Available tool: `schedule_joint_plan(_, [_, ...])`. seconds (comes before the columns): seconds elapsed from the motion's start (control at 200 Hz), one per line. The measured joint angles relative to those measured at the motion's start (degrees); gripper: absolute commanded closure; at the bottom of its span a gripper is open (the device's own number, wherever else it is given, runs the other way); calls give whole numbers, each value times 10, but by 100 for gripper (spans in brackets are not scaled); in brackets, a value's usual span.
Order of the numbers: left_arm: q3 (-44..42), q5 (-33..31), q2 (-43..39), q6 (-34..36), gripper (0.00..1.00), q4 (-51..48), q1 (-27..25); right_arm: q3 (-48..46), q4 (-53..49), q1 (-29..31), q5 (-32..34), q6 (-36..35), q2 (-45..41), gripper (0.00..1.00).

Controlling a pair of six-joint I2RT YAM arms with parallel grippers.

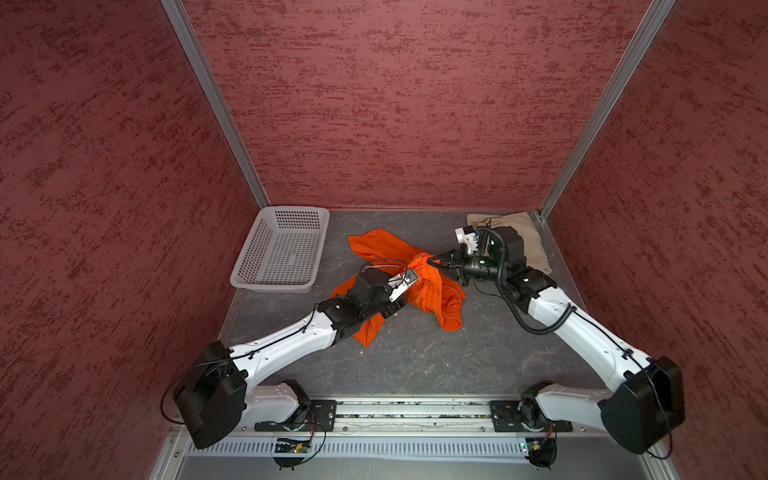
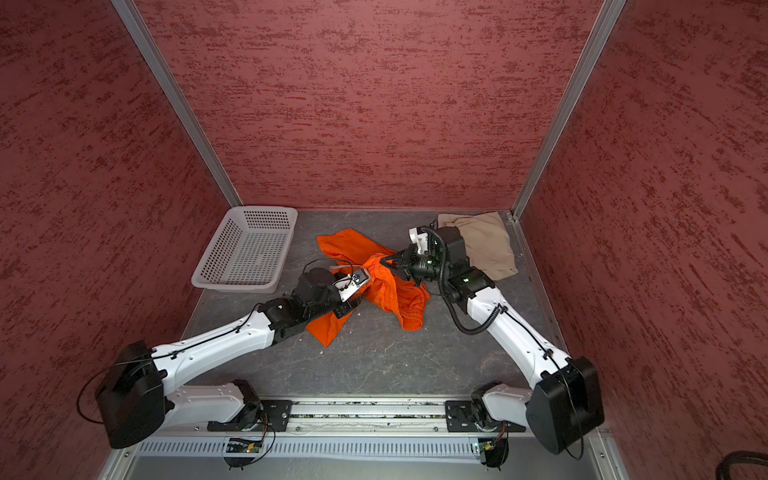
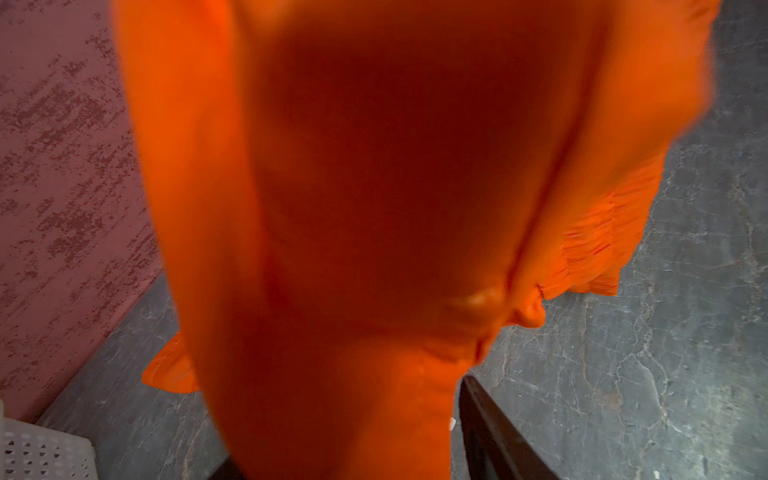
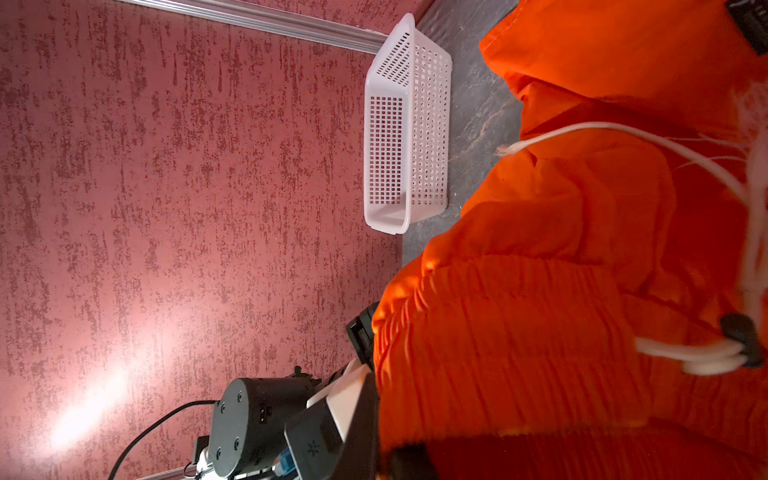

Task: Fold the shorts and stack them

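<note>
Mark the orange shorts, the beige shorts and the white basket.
orange shorts [image 1: 374, 245]: in a top view, on the far leg.
beige shorts [image 1: 536, 243]: in a top view, on its uncovered right side.
basket [image 1: 270, 284]: in a top view, on its near wall.
</note>
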Motion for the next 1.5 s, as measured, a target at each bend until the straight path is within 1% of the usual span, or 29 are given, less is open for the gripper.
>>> schedule_joint_plan(0.055, [-2, -5, 4, 1, 52, 12, -2, -5, 4, 0, 0, 7, -3, 99])
schedule_joint_plan(0.09, [-4, -5, 6, 1, 58, 17, -2, -9, 5, 0, 0, 12, -5, 99])
schedule_joint_plan(0.125, [-5, -4, 7, 3, 66, 19, -2, -10, 6, 0, 0, 14, -5, 98])
schedule_joint_plan(0.16, [-5, 2, 8, 0, 73, 19, -2, -11, 7, 0, 0, 15, -5, 95])
schedule_joint_plan(0.2, [-4, 13, 7, -6, 79, 15, -1, -11, 7, 0, 0, 12, -5, 92])
schedule_joint_plan(0.281, [-3, 48, 5, -10, 84, -4, 4, -11, 5, 0, 1, -11, -5, 83])
schedule_joint_plan(0.361, [-3, 99, -3, -17, 87, -37, 19, -13, 2, 0, 7, -61, -7, 75])
schedule_joint_plan(0.466, [0, 174, -28, -24, 89, -92, 53, -50, 29, -1, 9, -137, -24, 63])
schedule_joint_plan(0.586, [12, 241, -46, -25, 90, -149, 80, -124, 86, -1, 10, -220, -63, 57])
schedule_joint_plan(0.731, [35, 303, -46, -18, 90, -209, 96, -200, 142, -3, 22, -332, -125, 44])
schedule_joint_plan(0.776, [40, 315, -45, -14, 90, -223, 100, -219, 156, -3, 26, -371, -147, 42])
schedule_joint_plan(0.862, [46, 338, -42, -10, 90, -244, 108, -244, 167, -4, 32, -452, -181, 41])
schedule_joint_plan(0.977, [56, 356, -30, -3, 90, -267, 114, -252, 154, -2, 32, -555, -195, 42])
schedule_joint_plan(1.037, [62, 361, -23, -1, 90, -275, 115, -252, 141, 6, 34, -597, -195, 42])
schedule_joint_plan(1.152, [68, 365, -16, 0, 89, -284, 117, -252, 120, 53, 56, -661, -195, 39])
schedule_joint_plan(1.343, [70, 369, -16, 0, 89, -292, 119, -266, 111, 146, 120, -721, -194, 35])
schedule_joint_plan(1.498, [71, 371, -16, -2, 90, -295, 123, -270, 113, 191, 174, -744, -154, 34])
